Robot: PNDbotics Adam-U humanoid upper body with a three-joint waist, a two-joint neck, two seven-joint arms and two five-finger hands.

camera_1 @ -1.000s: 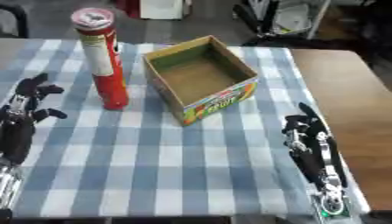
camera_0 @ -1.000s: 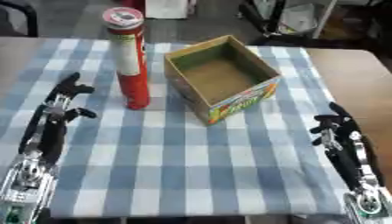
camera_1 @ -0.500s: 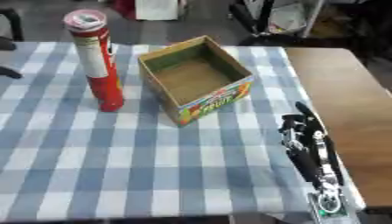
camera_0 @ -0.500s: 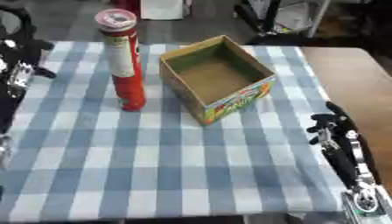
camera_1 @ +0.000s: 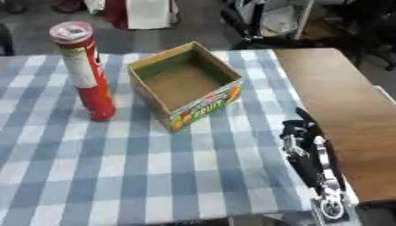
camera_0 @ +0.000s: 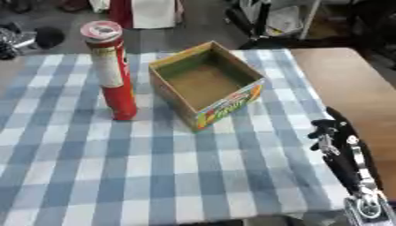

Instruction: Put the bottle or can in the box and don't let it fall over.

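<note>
A tall red can (camera_0: 112, 75) with a pale label and a white lid stands upright on the blue checked cloth (camera_0: 154, 176). Just to its right sits an open cardboard box (camera_0: 205, 84) with a colourful front side, and nothing shows inside it. My left hand (camera_0: 15, 39) shows as dark and silver parts at the far upper left, beyond the cloth and well apart from the can. My right hand (camera_1: 306, 148) hovers open at the lower right, fingers straight and pointing up the table, away from both things.
A bare brown tabletop (camera_1: 340, 97) runs along the right of the cloth. Beyond the far edge are a red and white object (camera_0: 143, 13) and dark furniture on the floor.
My left hand has risen from the cloth's left side to the far upper left corner. The camera has swung, so the whole scene has shifted. The can, box and right hand stay put.
</note>
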